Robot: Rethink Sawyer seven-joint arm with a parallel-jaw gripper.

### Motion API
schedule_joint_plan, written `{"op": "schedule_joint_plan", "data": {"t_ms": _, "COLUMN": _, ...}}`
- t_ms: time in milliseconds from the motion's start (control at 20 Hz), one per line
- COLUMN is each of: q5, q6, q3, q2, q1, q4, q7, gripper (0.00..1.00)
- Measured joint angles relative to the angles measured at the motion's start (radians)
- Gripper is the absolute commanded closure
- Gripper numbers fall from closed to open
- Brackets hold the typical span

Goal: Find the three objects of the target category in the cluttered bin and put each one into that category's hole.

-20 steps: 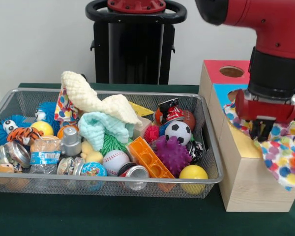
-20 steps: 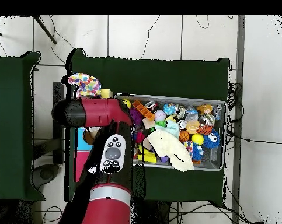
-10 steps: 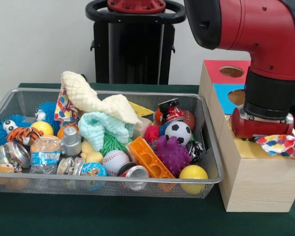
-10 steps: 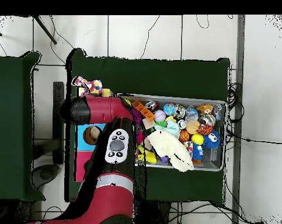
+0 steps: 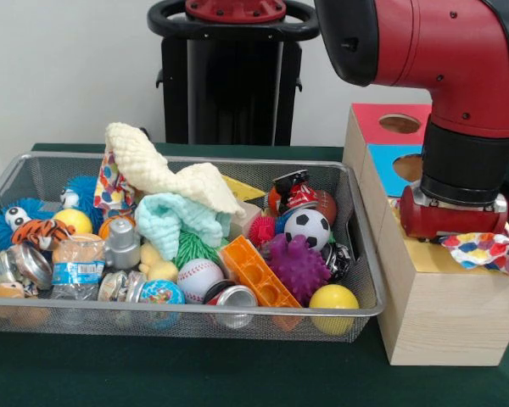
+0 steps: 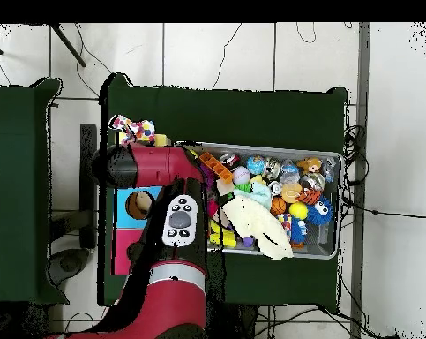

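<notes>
The wire mesh bin [image 5: 187, 312] sits at the left, full of toys; it also shows in the overhead view [image 6: 336, 205]. My gripper [image 5: 454, 222] is low on top of the yellow-faced wooden box [image 5: 424, 252], and the wrist hides its tips and the box's hole. A white spotted cloth [image 5: 489, 251] lies bunched on the box top, right beside the gripper, partly hanging off the right edge; it also shows in the overhead view [image 6: 132, 129]. A second spotted cloth [image 5: 110, 185] peeks out under the cream knitted cloth [image 5: 165, 170] in the bin. No third one shows.
The blue-faced box [image 5: 388, 165] and the red-faced box [image 5: 375, 120] with its round hole [image 5: 399, 123] stand behind the yellow one. A mint fluffy cloth [image 5: 174, 219], balls, cans and an orange brick [image 5: 256, 273] fill the bin. The black pedestal [image 5: 233, 76] stands behind.
A second ago the gripper held the spotted cloth hanging above the box. It has come down onto the box top and the cloth is bunched beside it. Nothing has moved in the last half second.
</notes>
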Motion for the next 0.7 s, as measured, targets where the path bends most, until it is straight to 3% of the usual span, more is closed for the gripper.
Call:
{"op": "schedule_joint_plan", "data": {"t_ms": 300, "q5": 0.0, "q6": 0.019, "q3": 0.02, "q2": -0.056, "q1": -0.015, "q4": 0.058, "q7": 0.0, "gripper": 1.0}}
{"op": "schedule_joint_plan", "data": {"t_ms": 700, "q5": 0.0, "q6": 0.134, "q3": 0.02, "q2": -0.185, "q1": -0.019, "q4": 0.088, "q7": 0.0, "gripper": 1.0}}
